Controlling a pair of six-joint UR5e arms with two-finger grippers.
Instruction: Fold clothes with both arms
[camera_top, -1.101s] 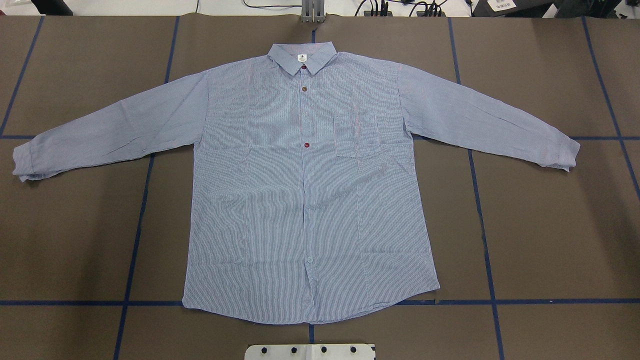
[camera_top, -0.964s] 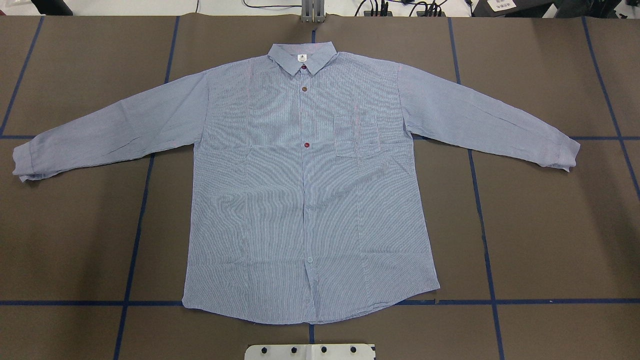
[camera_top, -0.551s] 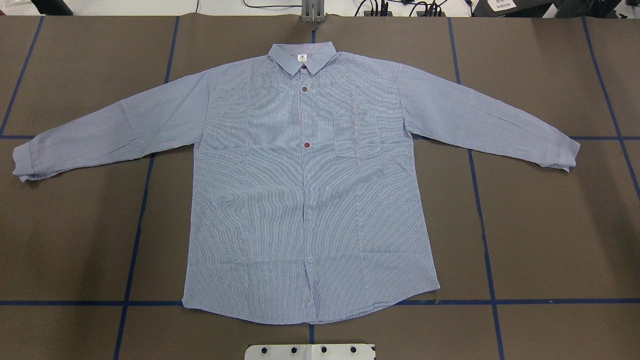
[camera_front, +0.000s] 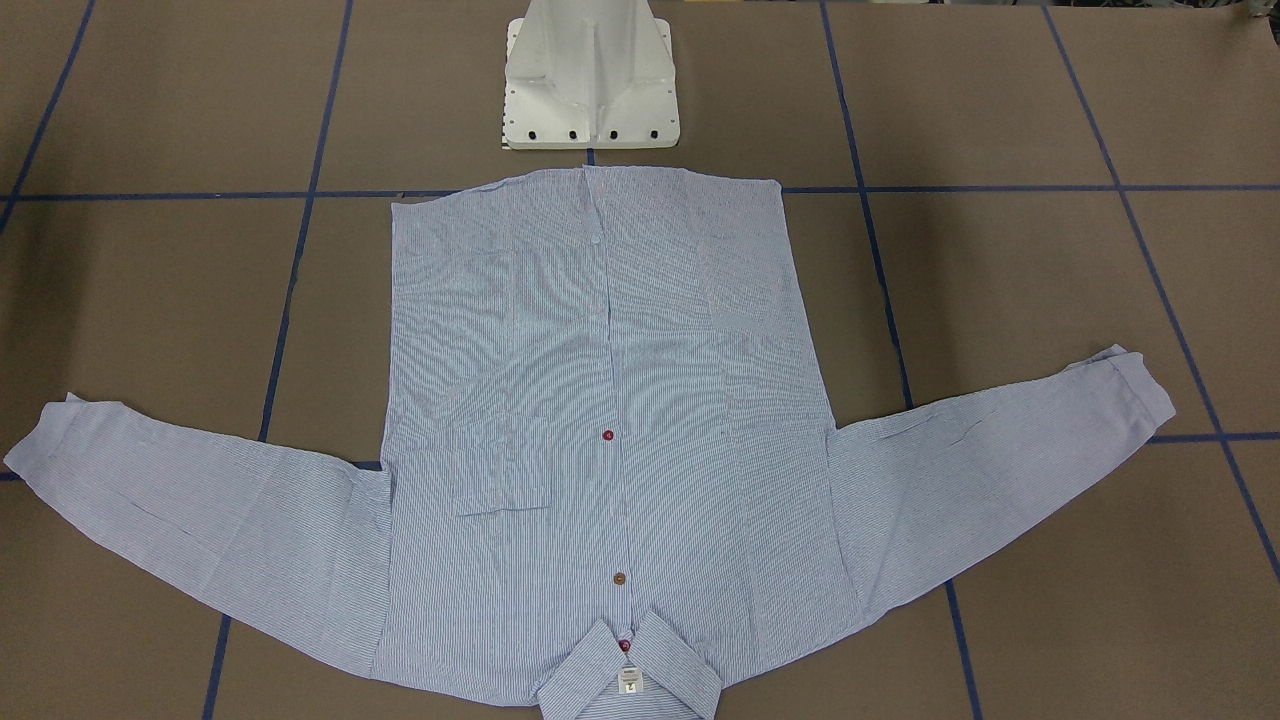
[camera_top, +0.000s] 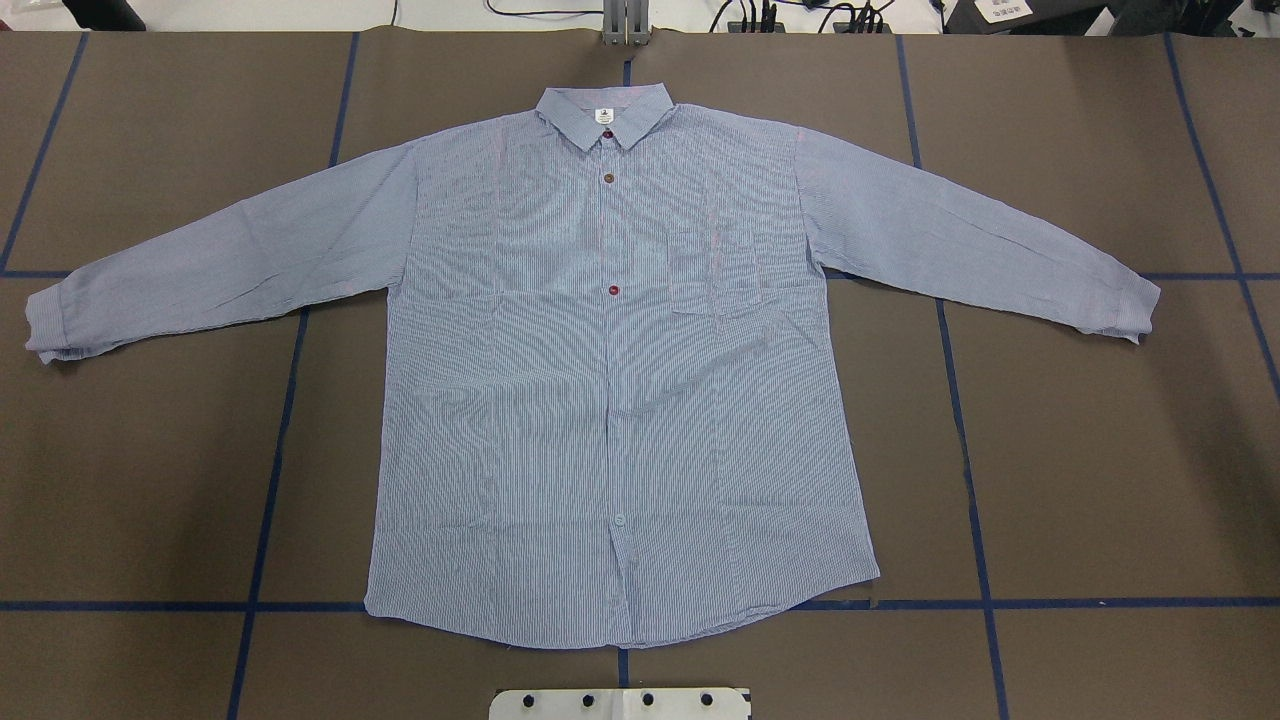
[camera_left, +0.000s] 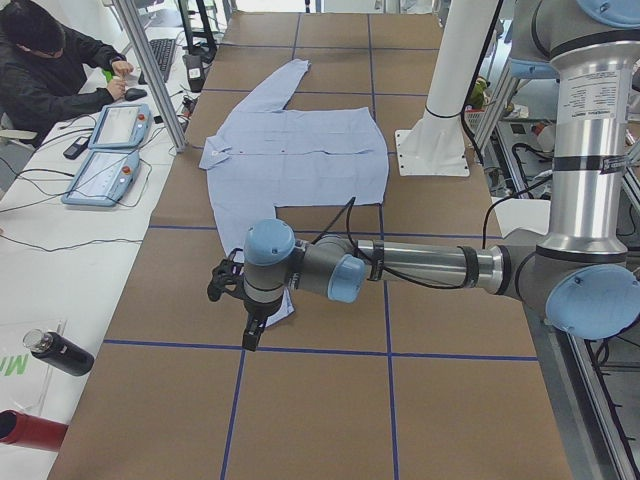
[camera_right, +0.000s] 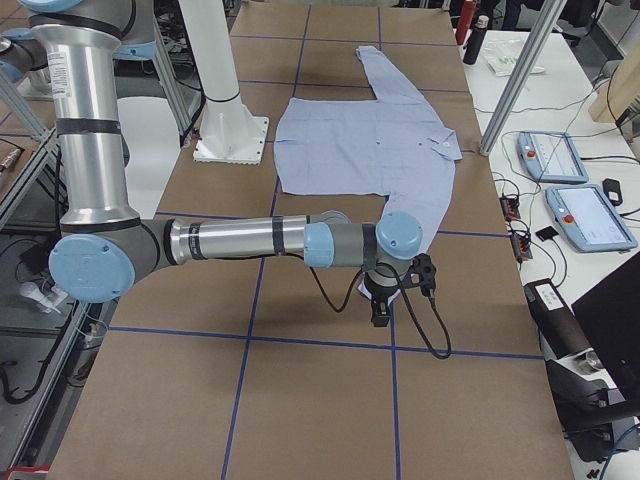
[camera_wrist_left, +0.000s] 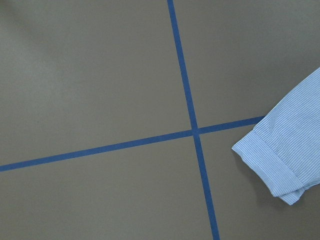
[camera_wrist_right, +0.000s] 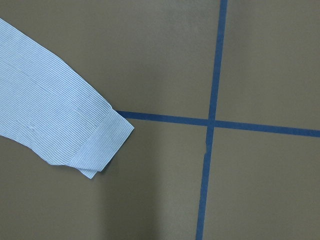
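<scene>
The light blue pinstriped shirt (camera_top: 610, 400) lies flat, front up and buttoned, with both sleeves spread out; the collar is at the far side (camera_front: 628, 680). My left gripper (camera_left: 250, 335) hangs over the near sleeve's cuff in the exterior left view. My right gripper (camera_right: 380, 310) hangs over the other cuff in the exterior right view. I cannot tell whether either is open or shut. The left wrist view shows one cuff (camera_wrist_left: 275, 160) at its right edge. The right wrist view shows the other cuff (camera_wrist_right: 95, 145) at its left. Neither gripper shows in the overhead or front views.
The white pedestal base (camera_front: 590, 80) stands just in front of the shirt's hem. Blue tape lines (camera_top: 270, 470) grid the brown table. An operator (camera_left: 50, 70) sits at a side bench with control pendants (camera_left: 105, 160) and bottles (camera_left: 60, 352).
</scene>
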